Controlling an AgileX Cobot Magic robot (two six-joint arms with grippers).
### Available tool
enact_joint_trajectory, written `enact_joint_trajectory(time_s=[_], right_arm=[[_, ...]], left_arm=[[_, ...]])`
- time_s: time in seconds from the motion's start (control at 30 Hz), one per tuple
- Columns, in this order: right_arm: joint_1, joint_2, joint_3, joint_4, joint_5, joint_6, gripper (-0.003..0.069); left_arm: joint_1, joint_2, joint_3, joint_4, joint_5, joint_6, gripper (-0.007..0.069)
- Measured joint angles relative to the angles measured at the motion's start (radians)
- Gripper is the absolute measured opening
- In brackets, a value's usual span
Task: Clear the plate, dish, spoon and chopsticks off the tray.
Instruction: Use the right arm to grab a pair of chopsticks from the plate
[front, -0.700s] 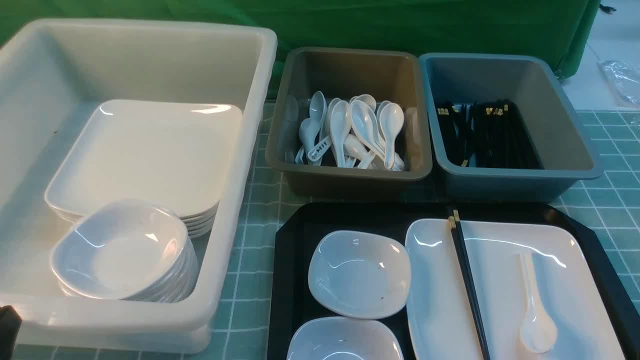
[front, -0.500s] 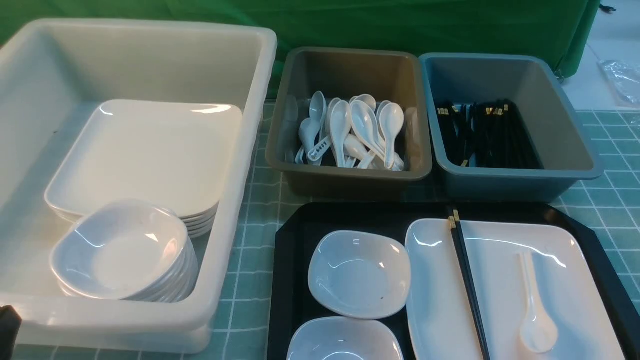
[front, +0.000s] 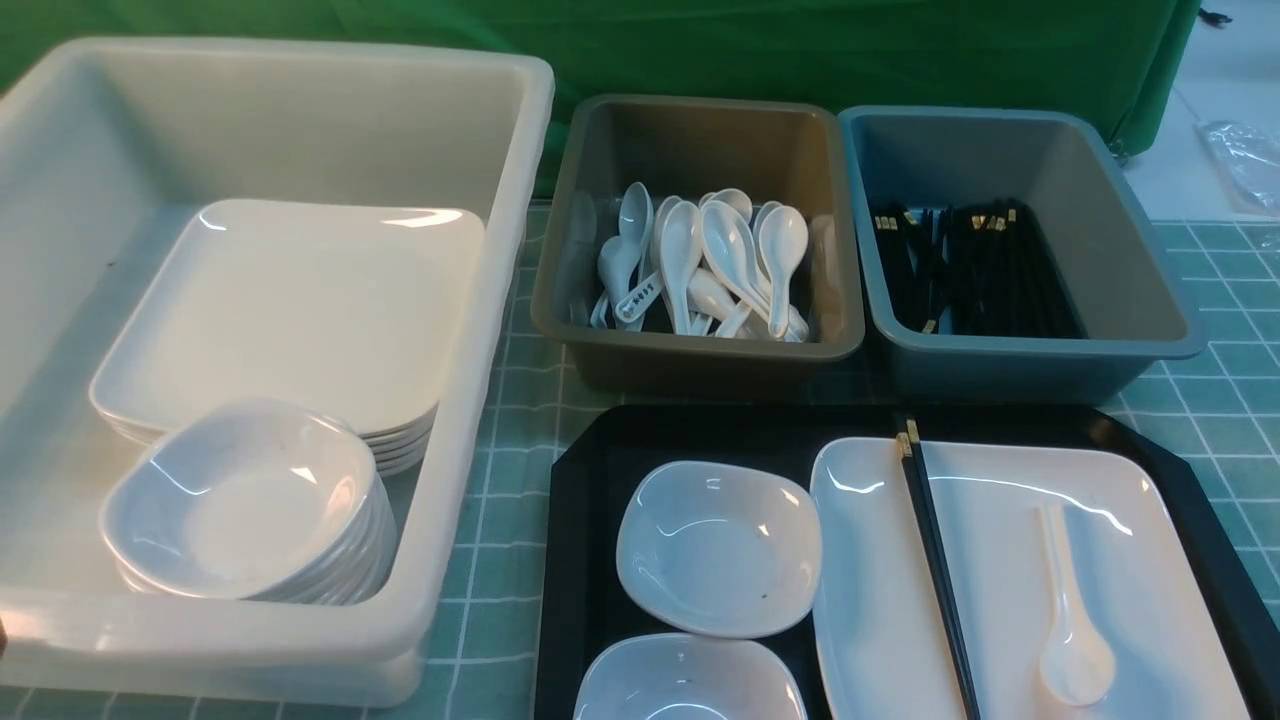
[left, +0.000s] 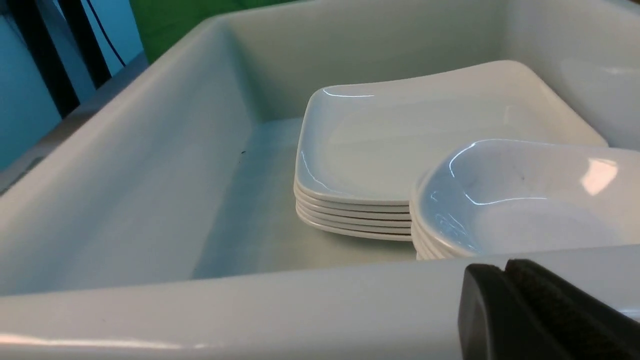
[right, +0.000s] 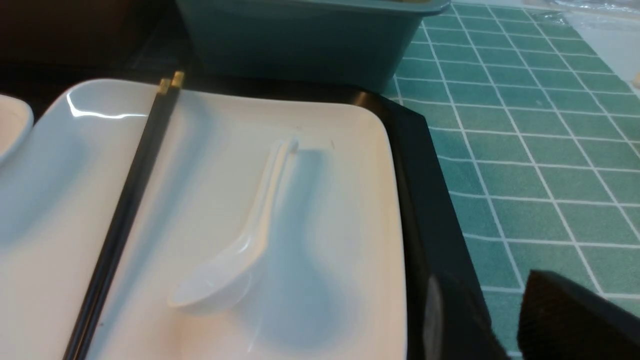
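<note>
Left hand (left: 500, 285) closed at tub (left: 250, 310) rim; right hand (right: 500, 305) low, at tray (right: 420, 165) edge

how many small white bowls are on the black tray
2. One small glossy white rounded-square bowl sits on the black rectangular tray, left of the large white plate; the second bowl lies nearer the robot, cut by the frame edge, which may hide more.
</note>
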Motion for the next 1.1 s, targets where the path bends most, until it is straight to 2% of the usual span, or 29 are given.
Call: enact_joint_trajectory(time_s=[0.33,0.47,0.53,0.57,0.6,0.63,0.67,0.7,0.77,0.87,0.97,1.1], right_arm=[[0.000,0.000,0.000,0.000,-0.021,0.000,0.0242],[0.000,0.000,0.000,0.000,-0.058,0.001,0.0242],[0.000,0.000,0.000,0.013,-0.101,0.040,0.0242],[0.000,0.000,0.000,0.018,-0.105,0.053,0.0242],[0.000,0.000,0.000,0.046,-0.155,0.137,0.0242],[0.000,0.000,0.000,0.058,-0.171,0.196,0.0242],[0.000,0.000,0.000,0.058,-0.176,0.196,0.0242],[0.001,0.000,0.000,0.081,-0.225,0.352,0.0242],[0.001,0.000,0.000,0.091,-0.277,0.534,0.0242],[0.001,0.000,0.000,0.097,-0.311,0.700,0.0242],[0.001,0.000,0.000,0.098,-0.319,0.735,0.0242],[0.001,0.000,0.000,0.098,-0.352,0.694,0.0242]], left_arm=[[0.000,0.000,0.000,-0.016,-0.019,0.003,0.0017],[0.000,0.000,0.001,-0.231,-0.136,-0.059,0.0017],[0.000,0.000,0.001,-0.420,-0.244,-0.118,0.0017],[0.000,0.000,0.001,-0.435,-0.252,-0.123,0.0017],[0.000,0.000,0.001,-0.536,-0.315,-0.158,0.0017],[0.000,0.000,0.001,-0.565,-0.338,-0.166,0.0017],[0.000,0.000,0.001,-0.570,-0.348,-0.167,0.0017],[0.000,0.000,0.001,-0.596,-0.377,-0.172,0.0017],[0.000,0.000,0.001,-0.601,-0.408,-0.178,0.0017],[0.000,0.000,0.001,-0.602,-0.443,-0.230,0.0017],[0.000,0.001,0.001,-0.603,-0.520,-0.336,0.0017],[0.000,0.001,-0.013,-0.556,-0.622,-0.525,0.0017]])
